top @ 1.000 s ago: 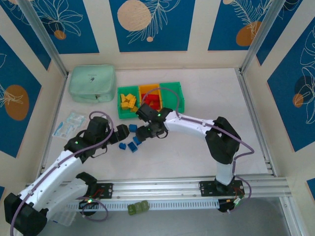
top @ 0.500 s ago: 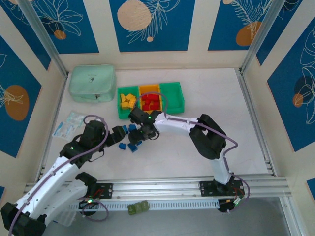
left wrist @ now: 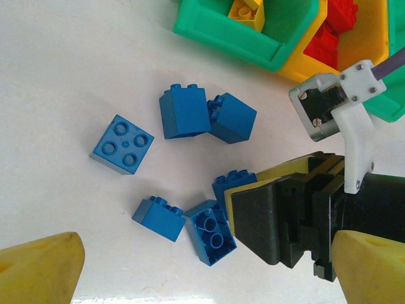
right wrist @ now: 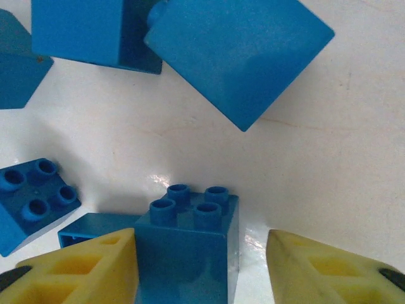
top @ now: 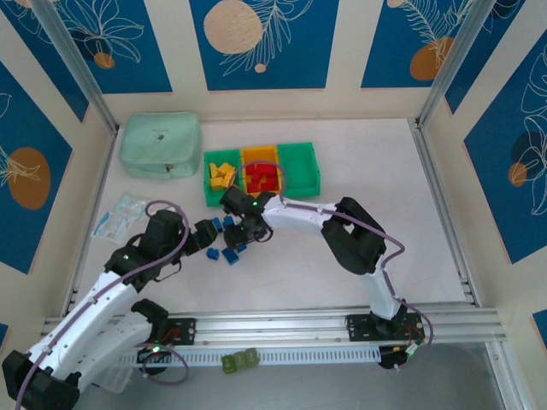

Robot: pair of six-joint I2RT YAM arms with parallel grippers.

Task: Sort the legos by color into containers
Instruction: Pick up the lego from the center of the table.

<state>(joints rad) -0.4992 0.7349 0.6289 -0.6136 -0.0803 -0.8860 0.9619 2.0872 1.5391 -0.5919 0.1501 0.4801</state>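
Blue lego (right wrist: 190, 259) sits between the right gripper's (right wrist: 201, 250) unclenched fingers, touching one, apart from the other.

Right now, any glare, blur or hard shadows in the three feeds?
Right wrist: small glare patches on the table beside the nearest blue brick; the top bricks look slightly soft. Left wrist: loose blue bricks sharp, shadows faint; its own yellow fingertips at the bottom corners soft. Top external: even light, no glare, bricks tiny.
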